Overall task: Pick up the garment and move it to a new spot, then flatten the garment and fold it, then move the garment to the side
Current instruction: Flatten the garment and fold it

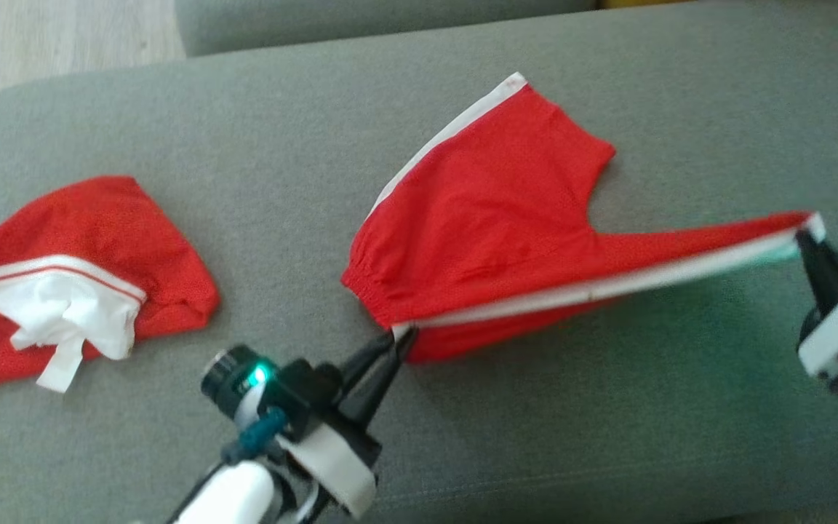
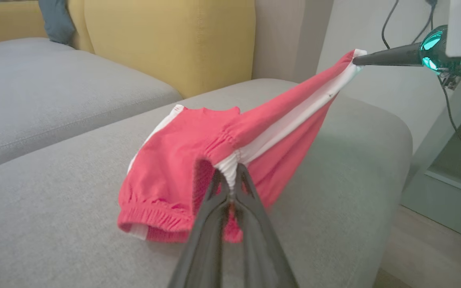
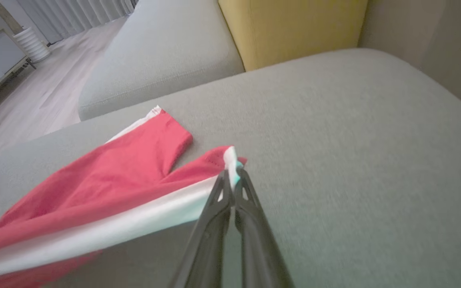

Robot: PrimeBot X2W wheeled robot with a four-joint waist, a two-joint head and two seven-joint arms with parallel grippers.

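While red shorts (image 1: 492, 218) with a white side stripe are held partly lifted off the grey sofa cushion (image 1: 608, 437), the waistband (image 1: 364, 284) is clamped by the left gripper (image 1: 401, 336) and a leg hem (image 1: 815, 222) by the right gripper (image 1: 803, 234).

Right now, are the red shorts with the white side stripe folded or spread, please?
Spread, partly lifted: the red shorts hang stretched between the left gripper and right gripper, unfolded.

Garment (image 3: 106, 176) blurred, its waistband end beyond the right wrist view's left edge.
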